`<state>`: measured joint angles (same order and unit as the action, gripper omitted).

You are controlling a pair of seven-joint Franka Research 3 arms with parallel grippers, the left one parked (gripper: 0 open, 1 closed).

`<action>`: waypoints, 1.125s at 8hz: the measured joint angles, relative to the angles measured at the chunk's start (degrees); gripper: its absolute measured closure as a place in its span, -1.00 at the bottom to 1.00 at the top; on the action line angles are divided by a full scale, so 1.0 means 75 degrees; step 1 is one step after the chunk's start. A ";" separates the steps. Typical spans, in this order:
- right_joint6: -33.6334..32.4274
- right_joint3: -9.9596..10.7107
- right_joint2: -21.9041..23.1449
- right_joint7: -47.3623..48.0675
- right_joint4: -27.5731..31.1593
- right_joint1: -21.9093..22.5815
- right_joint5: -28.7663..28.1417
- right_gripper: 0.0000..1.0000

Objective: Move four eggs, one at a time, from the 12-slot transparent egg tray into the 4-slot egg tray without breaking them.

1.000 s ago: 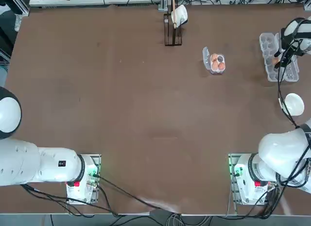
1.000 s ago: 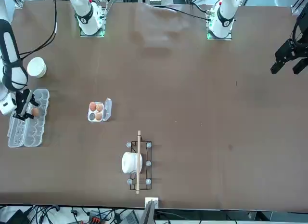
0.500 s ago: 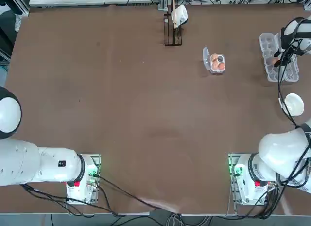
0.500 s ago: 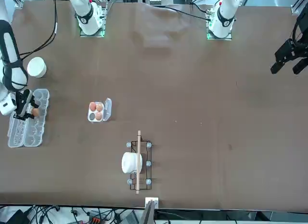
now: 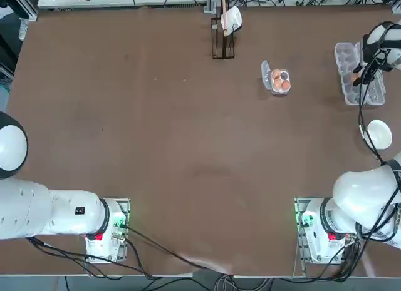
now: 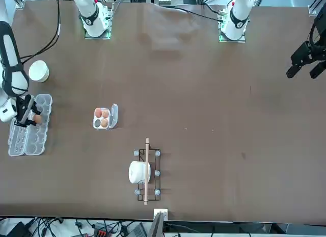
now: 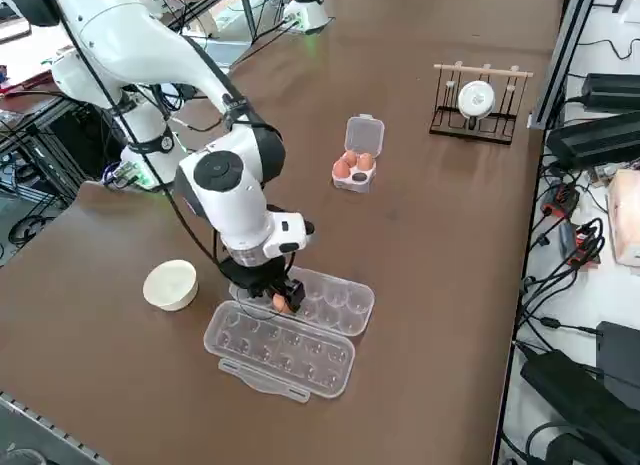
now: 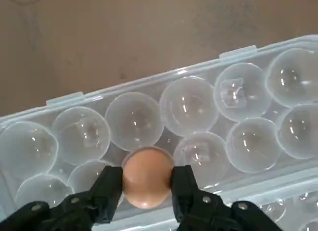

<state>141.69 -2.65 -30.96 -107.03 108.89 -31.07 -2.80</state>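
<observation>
From overhead, the right end effector [image 5: 363, 76] sits over the 12-slot transparent egg tray [image 5: 358, 74], which lies on the worktop [image 5: 188, 147] well apart from the 4-slot egg tray [image 5: 279, 79]; that small tray shows three eggs [image 5: 281, 79].

From the front, the end effector [image 6: 29, 116] is at the long tray [image 6: 28, 126], an orange-brown egg [image 6: 36, 117] just visible at it; a white bowl [image 6: 38, 71] stands near the long tray.

From the right side, the end effector [image 7: 282, 295] reaches down into the long tray's [image 7: 320, 300] cups.

At the wrist, both fingers [image 8: 110, 189] press the egg's [image 8: 146, 177] sides, clamped on it, with the cups of the long tray [image 8: 189, 112] around it bare.
</observation>
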 joint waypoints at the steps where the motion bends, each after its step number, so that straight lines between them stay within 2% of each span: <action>1: -0.0007 -0.0001 0.0001 -0.0003 -0.0026 -0.0016 -0.0093 -0.14; 6: -0.1561 -0.0091 0.0116 0.0044 -0.1089 0.0000 -0.0289 -0.14; 9: -0.2784 -0.0140 0.0556 0.1068 -0.1248 0.0072 -0.0370 -0.14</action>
<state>120.81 -3.70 -26.79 -99.01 99.53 -30.53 -5.58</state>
